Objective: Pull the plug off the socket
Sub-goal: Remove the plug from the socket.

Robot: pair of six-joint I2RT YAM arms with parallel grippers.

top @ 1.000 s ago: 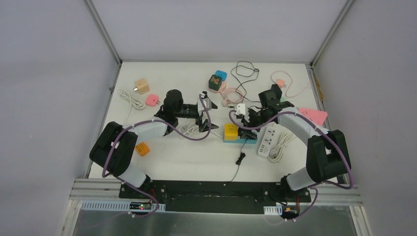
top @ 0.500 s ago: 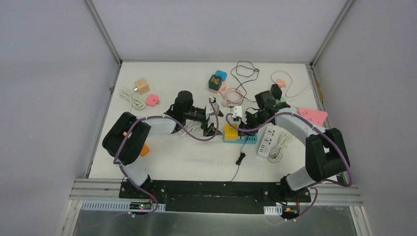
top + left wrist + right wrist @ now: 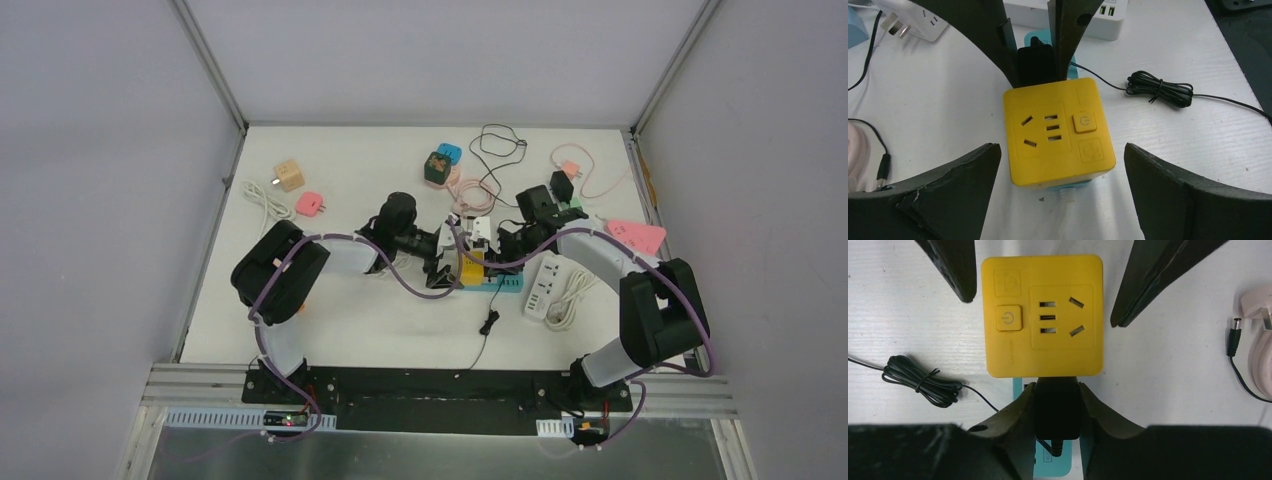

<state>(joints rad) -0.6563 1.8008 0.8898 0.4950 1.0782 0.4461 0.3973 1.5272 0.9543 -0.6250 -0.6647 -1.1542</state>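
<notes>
A yellow cube socket (image 3: 468, 268) sits on a teal base (image 3: 503, 284) mid-table. A black plug (image 3: 1057, 410) is pushed into the socket's side (image 3: 1042, 315). My right gripper (image 3: 1057, 396) is shut on the plug, one finger pressed against each flank; the plug's thin black cable leaves beneath it. My left gripper (image 3: 1062, 165) stands open, its fingertips on either side of the socket (image 3: 1058, 132) with a gap on both sides. In the left wrist view the plug (image 3: 1035, 62) shows behind the cube between the right fingers (image 3: 1068, 35).
A coiled black cable (image 3: 1160, 90) lies on the table beside the socket. A white power strip (image 3: 543, 285) lies to the right, a pink wedge (image 3: 640, 235) beyond it. A white adapter (image 3: 913, 25), a green cube (image 3: 437, 167), a wooden cube (image 3: 289, 175) and a pink plug (image 3: 310, 204) lie around.
My left arm has swung right until its open jaws straddle the yellow socket. My right gripper has closed onto the black plug.
</notes>
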